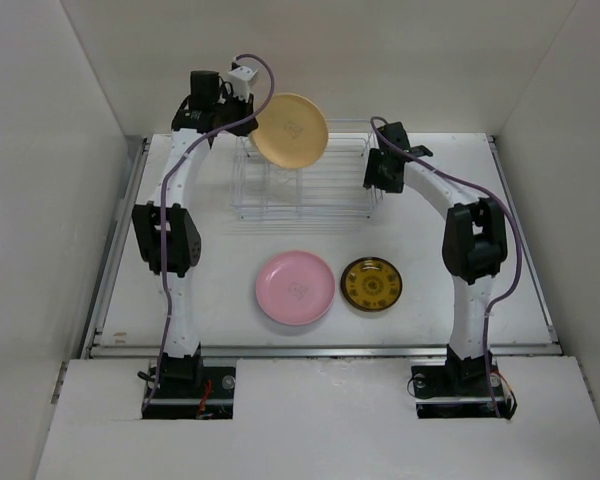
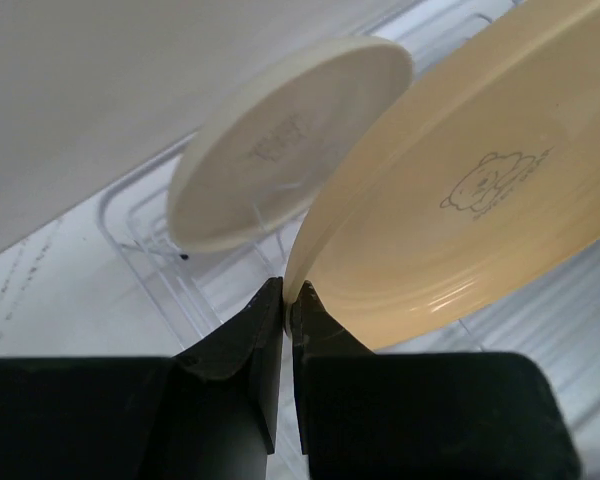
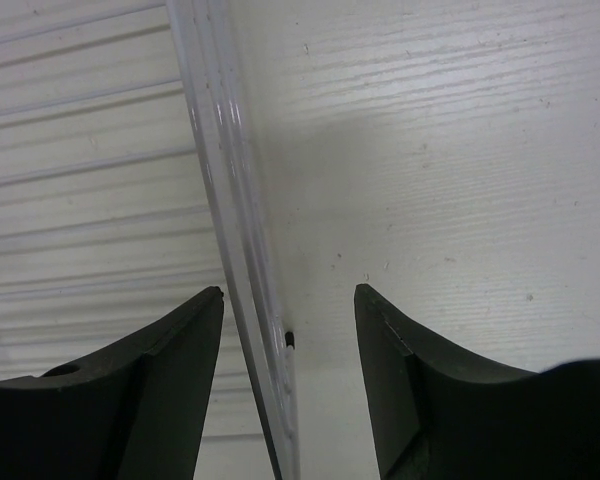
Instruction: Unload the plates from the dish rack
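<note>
My left gripper [image 1: 256, 112] is shut on the rim of a yellow plate [image 1: 291, 130] and holds it tilted in the air above the back left of the wire dish rack [image 1: 310, 195]. In the left wrist view the jaws [image 2: 288, 295] pinch the yellow plate's edge [image 2: 460, 200]. A cream plate [image 2: 280, 150] stands upright in the rack [image 2: 145, 235] behind it. My right gripper [image 1: 378, 178] is open at the rack's right end. In the right wrist view [image 3: 290, 292] its fingers straddle the rack's rim wire [image 3: 225, 190] without closing on it.
A pink plate [image 1: 295, 287] and a smaller brown-gold patterned plate [image 1: 371, 284] lie flat side by side on the white table [image 1: 220, 290] in front of the rack. White walls close in the table on the left, right and back.
</note>
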